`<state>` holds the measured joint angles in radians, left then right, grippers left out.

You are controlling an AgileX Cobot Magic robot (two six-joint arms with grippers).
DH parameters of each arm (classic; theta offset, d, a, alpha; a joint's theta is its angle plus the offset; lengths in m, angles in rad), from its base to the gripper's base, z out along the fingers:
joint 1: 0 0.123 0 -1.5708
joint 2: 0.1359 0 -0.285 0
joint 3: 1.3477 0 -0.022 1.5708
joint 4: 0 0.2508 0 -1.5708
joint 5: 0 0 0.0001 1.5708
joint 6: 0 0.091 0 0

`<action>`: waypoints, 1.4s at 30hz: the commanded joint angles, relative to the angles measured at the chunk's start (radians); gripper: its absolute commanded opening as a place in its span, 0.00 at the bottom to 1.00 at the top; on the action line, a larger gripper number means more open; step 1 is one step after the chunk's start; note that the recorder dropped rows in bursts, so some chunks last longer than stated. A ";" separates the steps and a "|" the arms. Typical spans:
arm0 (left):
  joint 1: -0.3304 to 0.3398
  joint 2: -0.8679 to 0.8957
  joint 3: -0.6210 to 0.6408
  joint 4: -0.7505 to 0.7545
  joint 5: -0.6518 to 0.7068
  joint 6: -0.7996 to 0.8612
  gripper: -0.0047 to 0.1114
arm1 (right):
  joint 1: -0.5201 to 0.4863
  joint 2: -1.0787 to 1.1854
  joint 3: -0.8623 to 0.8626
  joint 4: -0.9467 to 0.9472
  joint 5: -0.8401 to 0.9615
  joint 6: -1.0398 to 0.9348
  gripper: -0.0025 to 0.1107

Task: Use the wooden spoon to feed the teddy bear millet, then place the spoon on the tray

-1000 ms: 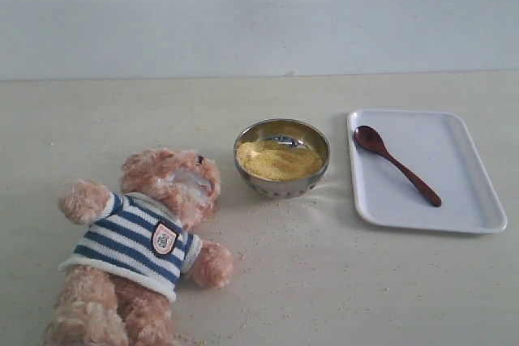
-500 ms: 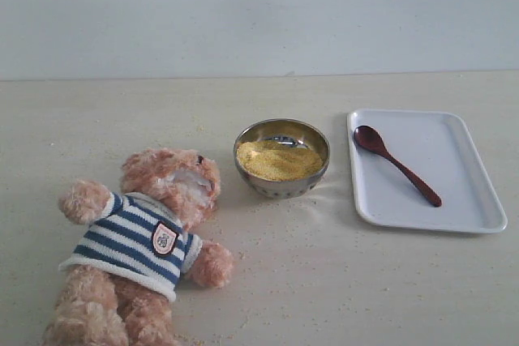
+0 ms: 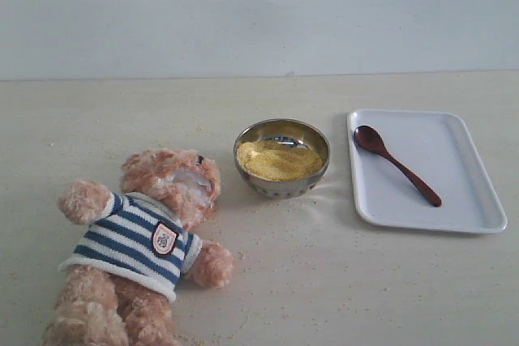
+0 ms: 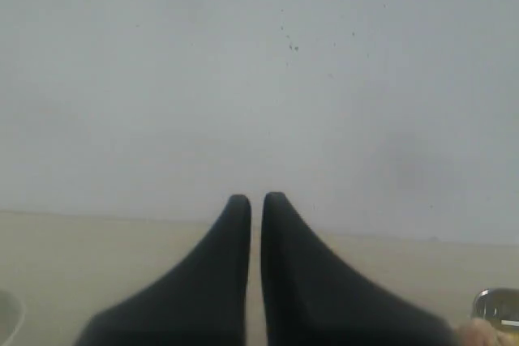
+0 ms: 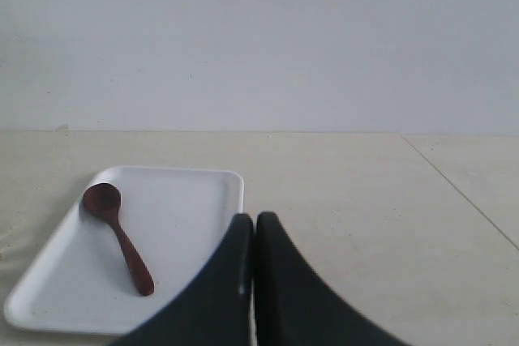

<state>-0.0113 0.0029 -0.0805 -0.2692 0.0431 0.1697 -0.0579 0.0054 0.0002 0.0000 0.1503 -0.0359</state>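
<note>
Nothing has moved on the tabletop point(image 3: 405, 289) since a second ago. Your right hand point(image 5: 254, 220) hangs closed up tight and empty, and your left hand point(image 4: 255, 198) likewise. Just beyond the right one, the slim, glossy, dark reddish-brown wooden spoon point(image 5: 120, 239) lies flat on the white rectangular plastic tray point(image 5: 190, 232). It looks light, stiff and probably slippery, so pinch it mid-handle.

Ahead of our right tool point(image 5: 254, 216) the surface point(image 5: 340, 200) is free; only the tray point(image 5: 186, 224) with the wooden spoon point(image 5: 126, 245) lies near. Ahead of our left tool point(image 4: 256, 198) we see open surface up to the wall point(image 4: 243, 79).
</note>
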 commanded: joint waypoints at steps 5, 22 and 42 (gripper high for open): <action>-0.024 -0.003 0.050 0.134 -0.137 -0.170 0.08 | -0.002 -0.005 0.000 -0.008 -0.009 0.001 0.02; -0.022 -0.003 0.081 0.400 -0.157 -0.372 0.08 | -0.002 -0.005 0.000 -0.008 -0.009 0.001 0.02; -0.022 -0.003 0.081 0.281 -0.102 -0.060 0.08 | -0.002 -0.005 0.000 -0.008 -0.009 0.001 0.02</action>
<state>-0.0303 0.0029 -0.0041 0.0302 -0.0611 0.0899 -0.0579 0.0054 0.0002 0.0000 0.1503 -0.0332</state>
